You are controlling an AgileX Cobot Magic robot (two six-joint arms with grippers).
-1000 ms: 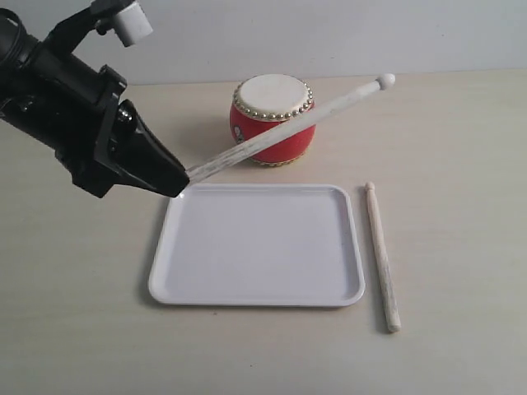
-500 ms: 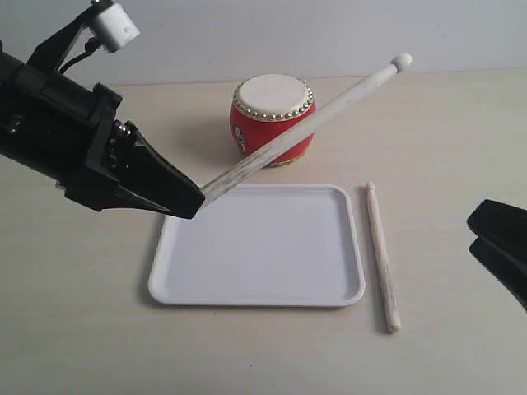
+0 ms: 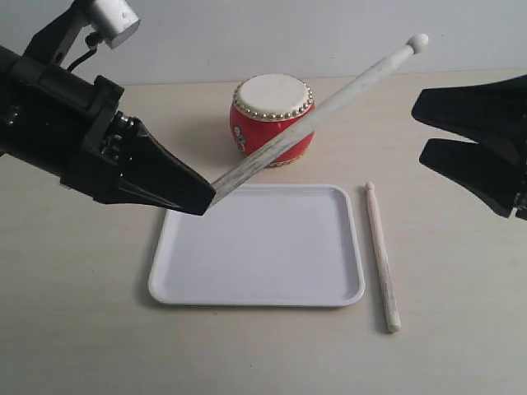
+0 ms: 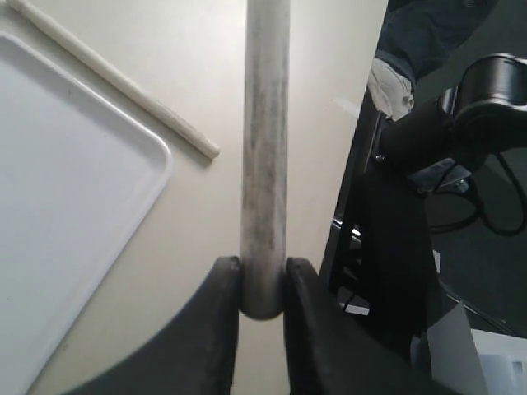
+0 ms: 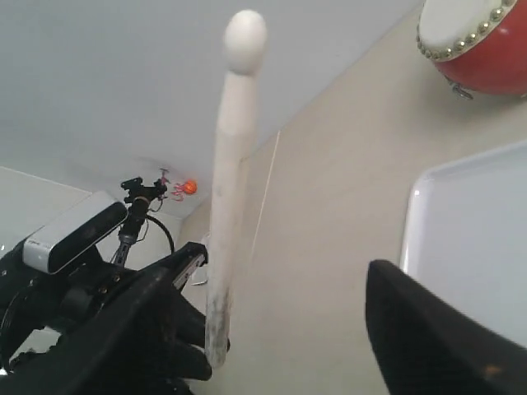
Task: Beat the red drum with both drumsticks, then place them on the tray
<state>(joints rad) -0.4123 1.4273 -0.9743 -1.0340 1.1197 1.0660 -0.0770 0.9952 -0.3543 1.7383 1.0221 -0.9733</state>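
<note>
The red drum (image 3: 272,120) with its cream skin stands behind the white tray (image 3: 191,271). My left gripper (image 3: 209,197) is shut on the butt of one drumstick (image 3: 317,109), which slants up across the drum, its round tip in the air to the drum's right. In the left wrist view the jaws (image 4: 263,286) pinch that drumstick (image 4: 265,148) on both sides. The other drumstick (image 3: 380,257) lies on the table right of the tray. My right gripper (image 3: 418,132) hangs open and empty above the table at the right, apart from both sticks.
The beige table (image 3: 74,329) meets a pale wall at the back. The right wrist view shows the held drumstick (image 5: 230,189), the drum (image 5: 482,53), a tray corner (image 5: 428,214) and the left arm's camera (image 5: 74,234).
My left gripper has shifted right and tilted the held stick's tip higher. The right gripper has come in from the right edge and risen well above drum height.
</note>
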